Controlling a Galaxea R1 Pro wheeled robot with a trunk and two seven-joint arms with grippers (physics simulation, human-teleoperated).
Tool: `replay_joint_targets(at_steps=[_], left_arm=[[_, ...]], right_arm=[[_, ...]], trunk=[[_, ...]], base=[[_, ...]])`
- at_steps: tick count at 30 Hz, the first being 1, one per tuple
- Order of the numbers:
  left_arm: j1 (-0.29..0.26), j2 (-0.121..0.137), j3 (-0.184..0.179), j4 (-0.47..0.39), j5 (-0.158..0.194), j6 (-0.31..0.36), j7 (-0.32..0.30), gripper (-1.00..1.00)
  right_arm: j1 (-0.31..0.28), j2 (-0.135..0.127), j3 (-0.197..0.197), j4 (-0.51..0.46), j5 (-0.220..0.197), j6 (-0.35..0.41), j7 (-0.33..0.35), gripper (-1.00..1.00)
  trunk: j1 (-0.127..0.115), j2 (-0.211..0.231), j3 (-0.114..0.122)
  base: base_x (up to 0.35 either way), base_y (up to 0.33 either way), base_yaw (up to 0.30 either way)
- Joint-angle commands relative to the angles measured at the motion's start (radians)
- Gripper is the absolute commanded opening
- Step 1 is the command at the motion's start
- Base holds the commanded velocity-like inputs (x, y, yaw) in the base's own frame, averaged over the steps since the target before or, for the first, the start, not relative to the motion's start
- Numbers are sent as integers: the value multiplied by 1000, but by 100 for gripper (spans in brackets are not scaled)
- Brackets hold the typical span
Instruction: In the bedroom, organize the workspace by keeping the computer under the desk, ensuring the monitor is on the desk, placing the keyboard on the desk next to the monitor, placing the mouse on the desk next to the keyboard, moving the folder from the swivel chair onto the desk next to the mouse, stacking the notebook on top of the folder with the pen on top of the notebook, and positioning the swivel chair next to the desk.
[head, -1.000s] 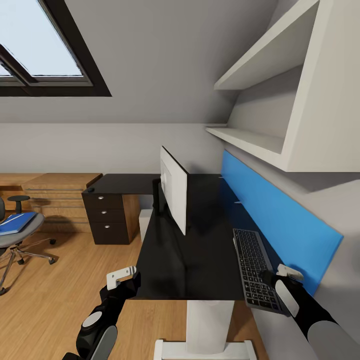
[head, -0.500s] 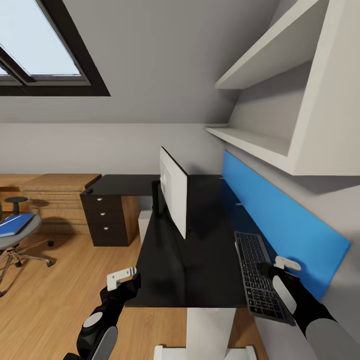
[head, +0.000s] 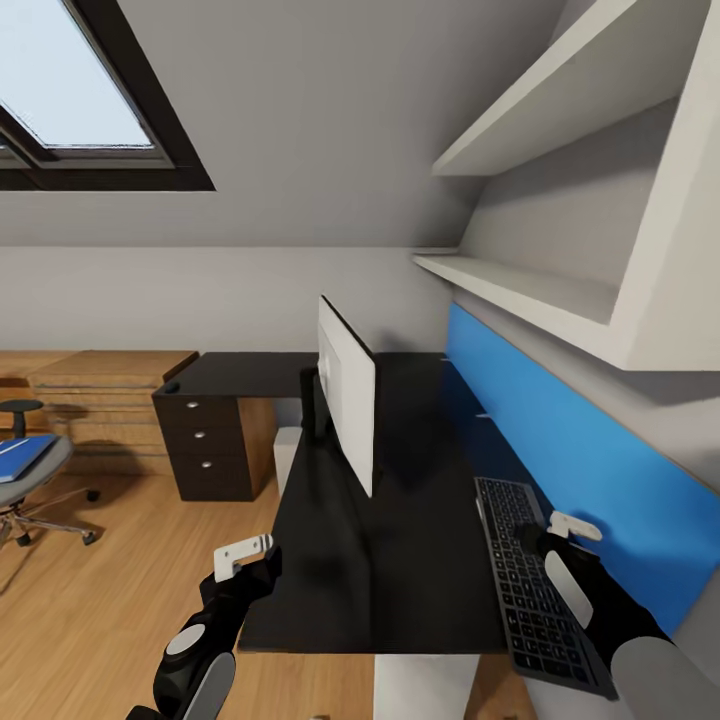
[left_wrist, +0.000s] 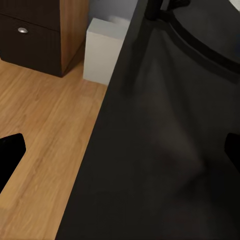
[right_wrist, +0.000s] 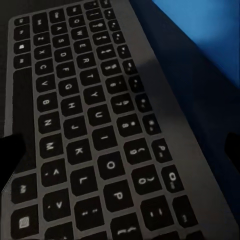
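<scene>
Keyboard (head: 535, 590) flat along the worktop's (head: 400, 560) right edge by the blue panel (head: 590, 470), long axis running away from the robot. Right claw (head: 562, 530) directly above it, fingers spread, empty. Left claw (head: 243, 556) well apart, fingers spread over the near-left edge.

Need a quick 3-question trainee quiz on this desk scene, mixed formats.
1. True or false: the keyboard lies on the desk beside the blue wall panel.
2. Where is the folder? A) desk B) swivel chair seat C) floor
3. Fill in: the pale box under the desk is the ____.

Key: 1 true. 2 B. 3 computer. The right tool hovers over the keyboard; the left tool hangs at the desk's near edge.
</scene>
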Motion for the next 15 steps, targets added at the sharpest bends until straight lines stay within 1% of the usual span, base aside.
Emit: replay_joint_targets(at_steps=[1, 9, 15], left_arm=[[-1, 1, -3, -2, 8, 2, 10, 100], [-1, 1, -4, -10, 9, 2, 8, 100], [-1, -1, -6, -21, 9, 1, 8, 100]], right_arm=[[-1, -1, 4, -1, -7, 4, -7, 100], [-1, -2, 6, 6, -7, 6, -6, 100], [-1, -3, 6, 10, -7, 10, -6, 100]], trunk=[[0, -1, -1], [0, -1, -1], [23, -43, -20]], base=[[93, 0, 0], [34, 0, 0], [2, 0, 0]])
